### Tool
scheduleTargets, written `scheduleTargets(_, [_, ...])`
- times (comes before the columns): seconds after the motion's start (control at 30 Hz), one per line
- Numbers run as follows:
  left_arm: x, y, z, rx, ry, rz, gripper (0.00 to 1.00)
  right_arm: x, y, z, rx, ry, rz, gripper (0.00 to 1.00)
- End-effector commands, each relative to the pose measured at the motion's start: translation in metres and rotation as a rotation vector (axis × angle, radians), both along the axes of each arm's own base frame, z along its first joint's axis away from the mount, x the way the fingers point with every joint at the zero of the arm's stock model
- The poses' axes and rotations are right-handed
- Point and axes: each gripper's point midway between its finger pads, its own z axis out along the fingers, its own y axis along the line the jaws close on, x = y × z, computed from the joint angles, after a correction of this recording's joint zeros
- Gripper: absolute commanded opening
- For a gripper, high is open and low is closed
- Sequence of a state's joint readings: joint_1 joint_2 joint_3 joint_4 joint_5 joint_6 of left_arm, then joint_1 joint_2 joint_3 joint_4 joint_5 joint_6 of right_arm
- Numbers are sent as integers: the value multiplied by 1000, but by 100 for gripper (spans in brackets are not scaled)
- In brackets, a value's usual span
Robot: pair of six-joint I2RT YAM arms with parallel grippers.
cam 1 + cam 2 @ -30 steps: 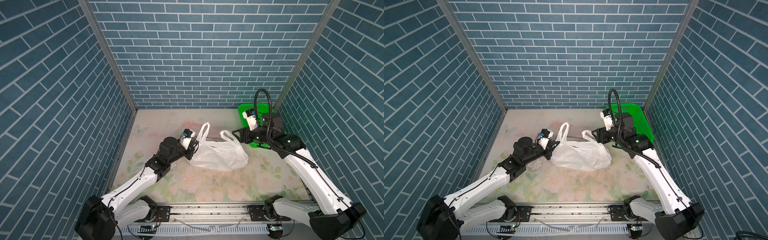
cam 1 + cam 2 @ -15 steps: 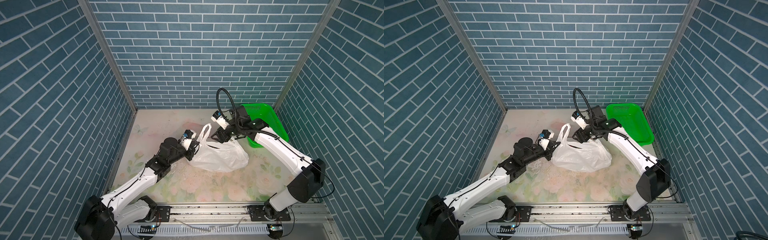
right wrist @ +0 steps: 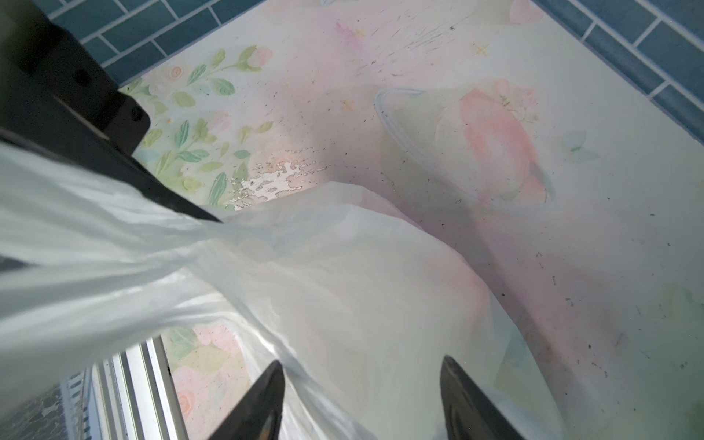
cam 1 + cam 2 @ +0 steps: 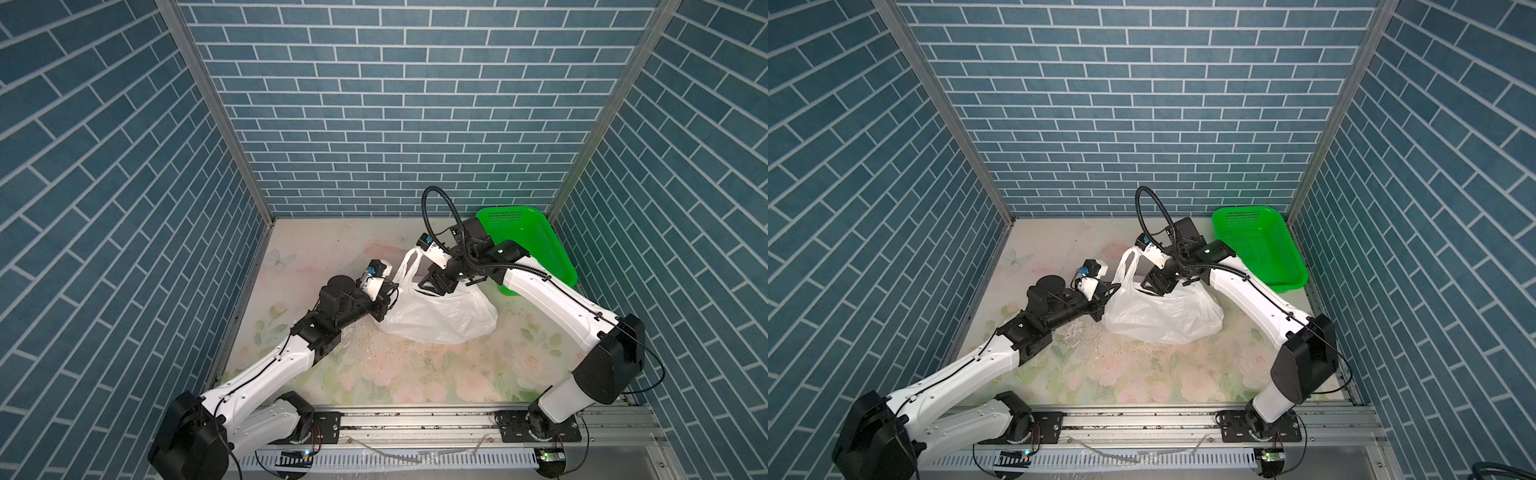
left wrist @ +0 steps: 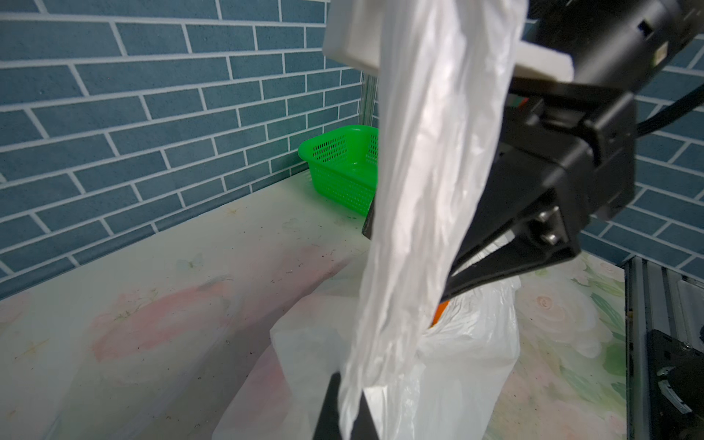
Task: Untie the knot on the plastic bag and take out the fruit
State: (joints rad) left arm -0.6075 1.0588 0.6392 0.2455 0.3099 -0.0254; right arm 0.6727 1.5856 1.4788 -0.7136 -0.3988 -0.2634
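**Bag open, right claw in for the fruit**

One floral table (image 4: 415,374) carried one bag (image 4: 440,316) at its middle and one empty basket (image 4: 1258,249) in the back right corner. No knot showed and a handle (image 4: 409,266) stood loose, so untying looked done and taking-out was the step in hand. Two grippers worked: the left gripper (image 4: 384,305) sat clamped on the handle, and the right gripper (image 3: 362,400) hung in the bag's mouth, jaws apart. One orange fruit (image 5: 438,310) peeked out; any others were hidden. Next call: dip, close round it, lift clear.
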Motion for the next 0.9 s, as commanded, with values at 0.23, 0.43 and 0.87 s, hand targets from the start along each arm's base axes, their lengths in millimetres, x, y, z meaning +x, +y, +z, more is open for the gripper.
scheduleTargets(0.23, [0, -2, 7, -7, -29, -6, 0, -8, 5, -24, -41, 10, 60, 47])
scheduleTargets(0.43, [-2, 2, 5, -6, -9, 9, 0, -1, 13, -13, -2, 2, 36, 0])
scheduleTargets(0.87, [3, -7, 41, -70, 47, 104, 100, 24, 10, 36, 112, -42, -154, 0])
